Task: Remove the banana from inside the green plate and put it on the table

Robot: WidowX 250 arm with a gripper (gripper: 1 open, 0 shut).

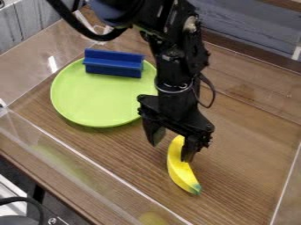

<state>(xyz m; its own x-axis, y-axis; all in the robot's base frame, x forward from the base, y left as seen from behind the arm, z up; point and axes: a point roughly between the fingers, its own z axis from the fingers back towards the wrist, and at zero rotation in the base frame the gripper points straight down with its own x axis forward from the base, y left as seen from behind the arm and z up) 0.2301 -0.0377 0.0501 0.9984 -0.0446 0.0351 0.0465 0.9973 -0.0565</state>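
The banana (180, 168) lies flat on the brown wood-grain table (253, 132), its dark tip pointing toward the front edge, to the right of the green plate (88, 95). My gripper (175, 142) hangs straight down just over the banana's upper end, jaws open astride it and holding nothing. The plate carries no banana; its lime-green surface is bare apart from the block at its far rim.
A blue rectangular block (113, 63) rests on the plate's far edge. Clear plastic walls (35, 145) line the table's left and front sides. The black arm (171, 44) reaches in from the top.
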